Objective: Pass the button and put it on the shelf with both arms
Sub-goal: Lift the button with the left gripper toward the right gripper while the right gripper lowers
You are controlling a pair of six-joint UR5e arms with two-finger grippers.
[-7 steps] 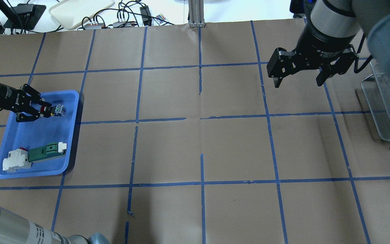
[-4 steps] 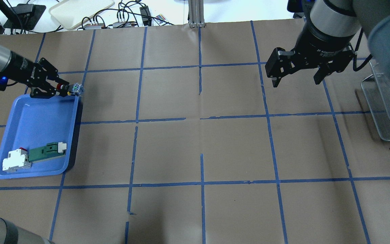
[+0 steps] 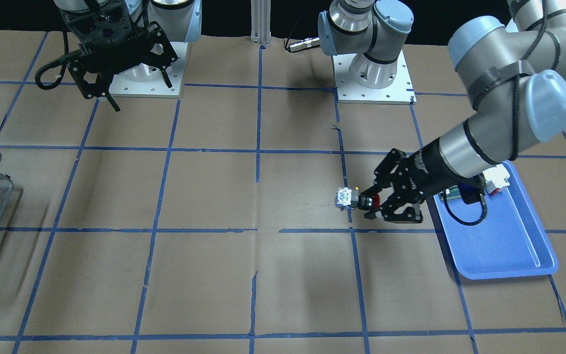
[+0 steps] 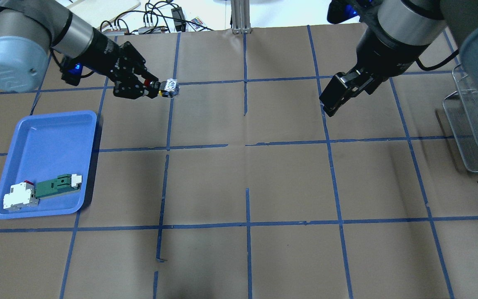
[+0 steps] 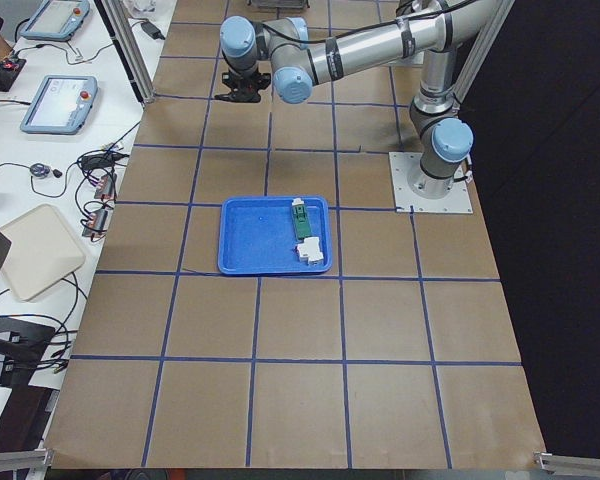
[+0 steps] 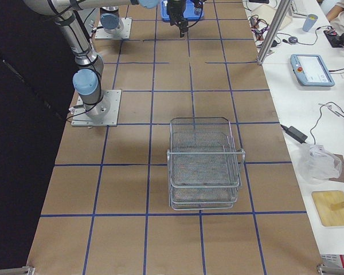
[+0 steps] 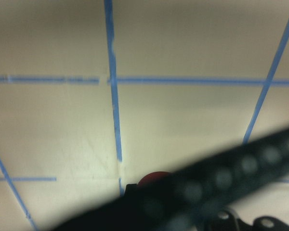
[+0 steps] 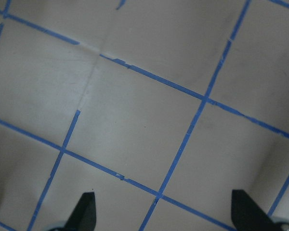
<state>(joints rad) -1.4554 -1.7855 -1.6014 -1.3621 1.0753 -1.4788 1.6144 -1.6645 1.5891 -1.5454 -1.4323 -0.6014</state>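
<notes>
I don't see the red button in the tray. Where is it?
Overhead view, upper left: the button is clamped in the left gripper, above the table, beyond the far corner of the blue tray.

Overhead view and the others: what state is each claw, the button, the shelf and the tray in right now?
left claw: shut on the button, out past the tray.
button: gripped at its red cap end, block end sticking out toward the right claw.
right claw: open, empty.
shelf: upright on the table, nothing on it.
blue tray: holds a green-and-white part and a white block, lying together at one end.
</notes>
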